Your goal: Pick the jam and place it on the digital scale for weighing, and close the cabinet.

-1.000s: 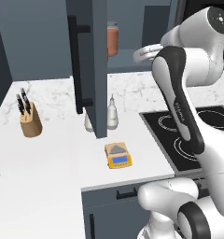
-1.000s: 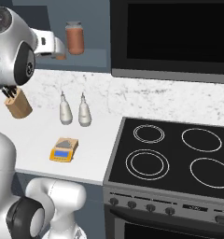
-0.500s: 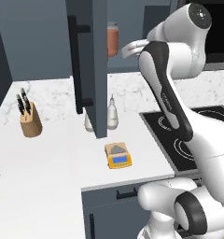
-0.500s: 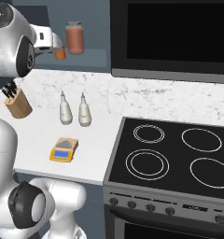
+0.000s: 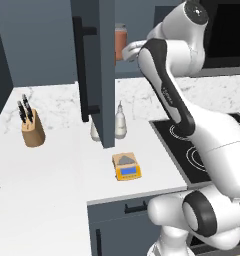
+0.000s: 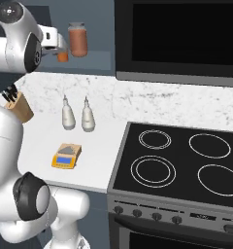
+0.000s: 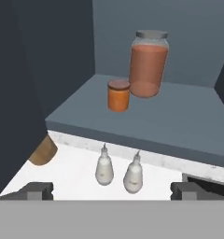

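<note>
The cabinet [image 5: 94,65] door hangs open over the desk [image 5: 57,170]. On the cabinet shelf [image 7: 179,126], the small jam [image 7: 118,95] stands just left of the big jar [image 7: 149,64], a bit in front of it. The hand [image 7: 111,190] is released, its fingers wide apart, facing the jam but well back from it. Below the shelf, two white bottles [image 7: 118,172] stand. The scale [image 6: 66,156] sits near the desk's front edge.
</note>
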